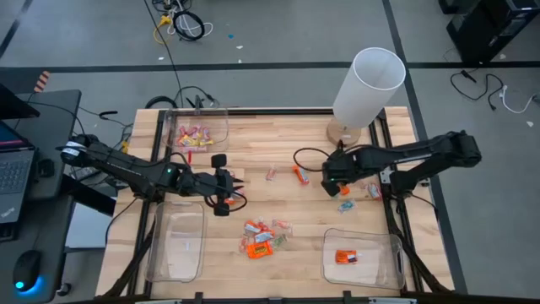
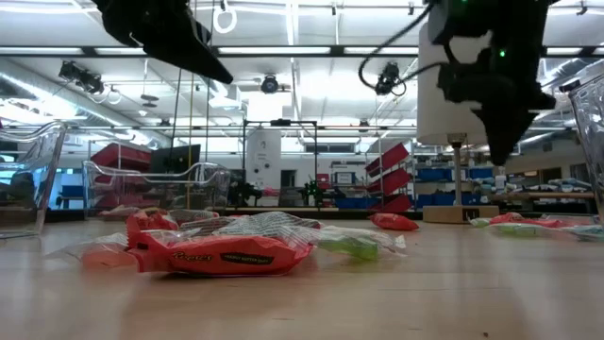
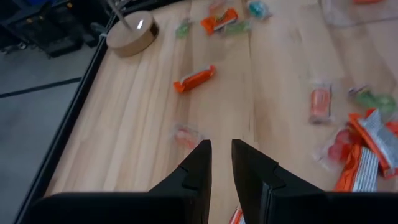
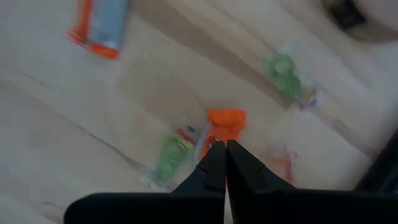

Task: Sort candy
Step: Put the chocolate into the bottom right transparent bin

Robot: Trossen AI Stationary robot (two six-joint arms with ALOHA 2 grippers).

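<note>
Grey floor (image 1: pixel 278 42) strewn with cables (image 1: pixel 181 21), laptop desk (image 1: pixel 25 169) alongside, bright ceiling strip lights (image 2: pixel 311 47), red and blue shelving (image 2: pixel 396 175) beyond.

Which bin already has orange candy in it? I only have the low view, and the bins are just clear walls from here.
Observer: The high view shows one orange candy lying in the right-hand bin.
Operator: Where is the right gripper?
Observer: Its wrist view shows the right gripper shut, with its tips at the edge of a loose orange sweet on the wood. I cannot tell whether they touch.
Operator: And the left gripper?
Observer: From above, the left gripper hangs over the table behind and somewhat left of the central candy pile.
</note>
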